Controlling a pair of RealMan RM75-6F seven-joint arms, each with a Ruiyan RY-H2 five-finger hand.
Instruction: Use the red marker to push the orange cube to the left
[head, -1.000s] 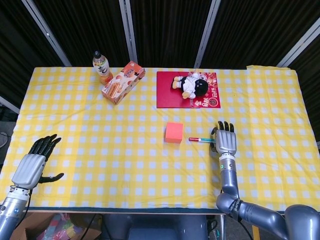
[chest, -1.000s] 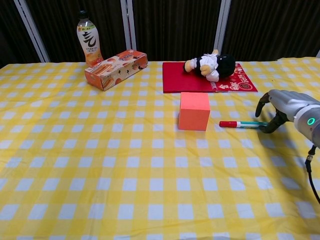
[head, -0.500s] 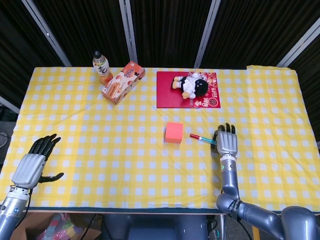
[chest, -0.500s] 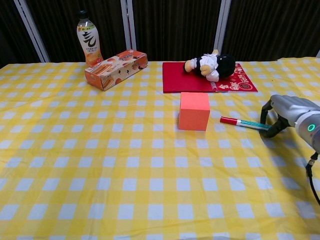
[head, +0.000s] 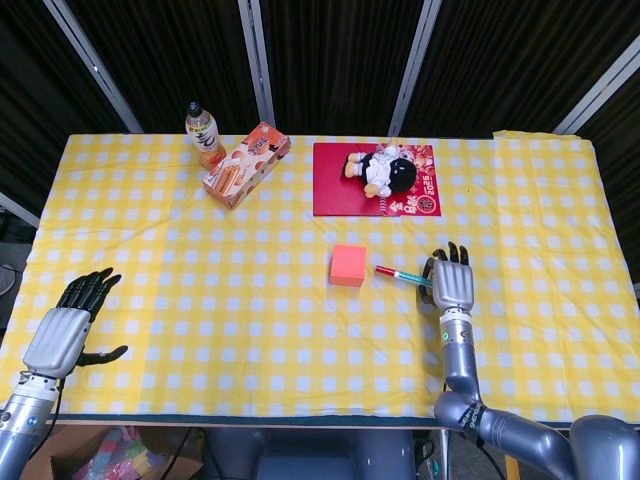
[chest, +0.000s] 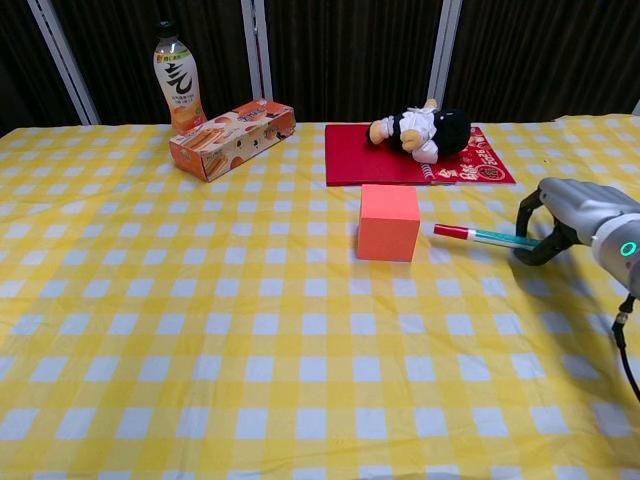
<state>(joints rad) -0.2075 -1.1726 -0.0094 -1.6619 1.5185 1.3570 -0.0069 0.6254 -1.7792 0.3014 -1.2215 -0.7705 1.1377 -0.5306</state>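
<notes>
The orange cube (head: 348, 265) (chest: 389, 221) sits near the middle of the yellow checked table. Right of it, the red marker (head: 400, 274) (chest: 480, 235) points its red cap at the cube's right face, with a small gap between them. My right hand (head: 452, 280) (chest: 570, 215) pinches the marker's far end, and the pen hangs slightly above the cloth with its shadow under it. My left hand (head: 65, 330) hovers at the table's front left corner, fingers apart and holding nothing; only the head view shows it.
A drink bottle (head: 203, 133) (chest: 177, 78) and a snack box (head: 246, 164) (chest: 232, 137) stand at the back left. A plush doll (head: 385, 170) (chest: 420, 130) lies on a red mat (head: 335, 190) (chest: 350, 160) behind the cube.
The marker lay flat on the cloth by my right hand; now the hand holds its end, it is raised a little, and its red tip has shifted left toward the cube.
</notes>
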